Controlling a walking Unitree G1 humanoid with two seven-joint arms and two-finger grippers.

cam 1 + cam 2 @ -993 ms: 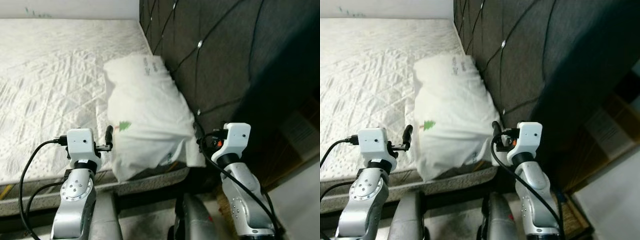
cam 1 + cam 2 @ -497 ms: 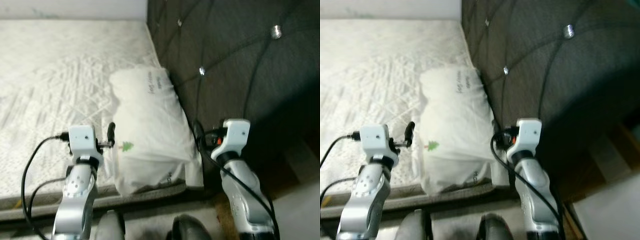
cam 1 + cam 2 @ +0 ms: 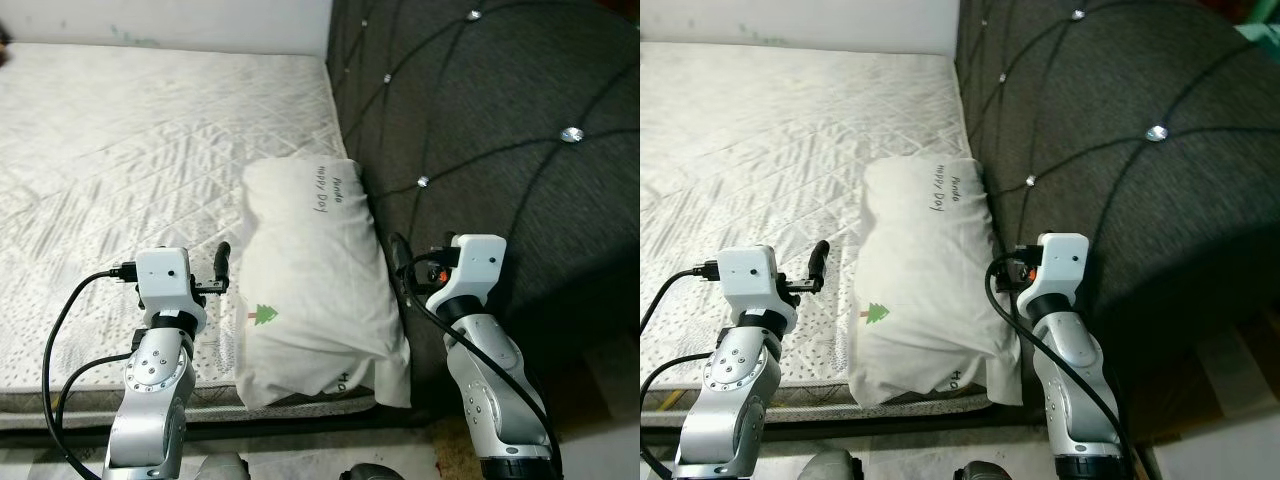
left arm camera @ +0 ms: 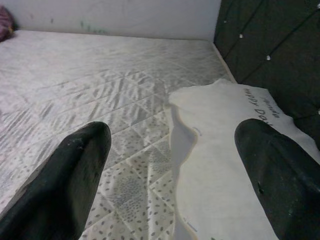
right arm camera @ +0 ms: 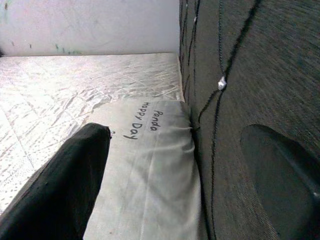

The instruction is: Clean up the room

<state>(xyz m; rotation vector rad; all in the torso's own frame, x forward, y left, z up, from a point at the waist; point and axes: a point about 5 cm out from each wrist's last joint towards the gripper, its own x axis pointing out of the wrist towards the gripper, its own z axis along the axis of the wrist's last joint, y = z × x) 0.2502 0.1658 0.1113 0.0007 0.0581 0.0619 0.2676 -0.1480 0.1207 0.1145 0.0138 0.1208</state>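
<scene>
The left gripper (image 3: 221, 262) hovers spread and empty just beside the white printed pillow (image 3: 315, 280), while the right gripper (image 3: 397, 252) — fingers also parted, holding nothing — sits between pillow and dark tufted fabric headboard (image 3: 480, 120). The pillow lies on the white quilted mattress (image 3: 120, 150), against the headboard — both silver arms bent upward.

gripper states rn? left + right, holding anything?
Left gripper: open, holding nothing, above the mattress beside the pillow.
Right gripper: open, holding nothing, between the pillow and the headboard.
</scene>
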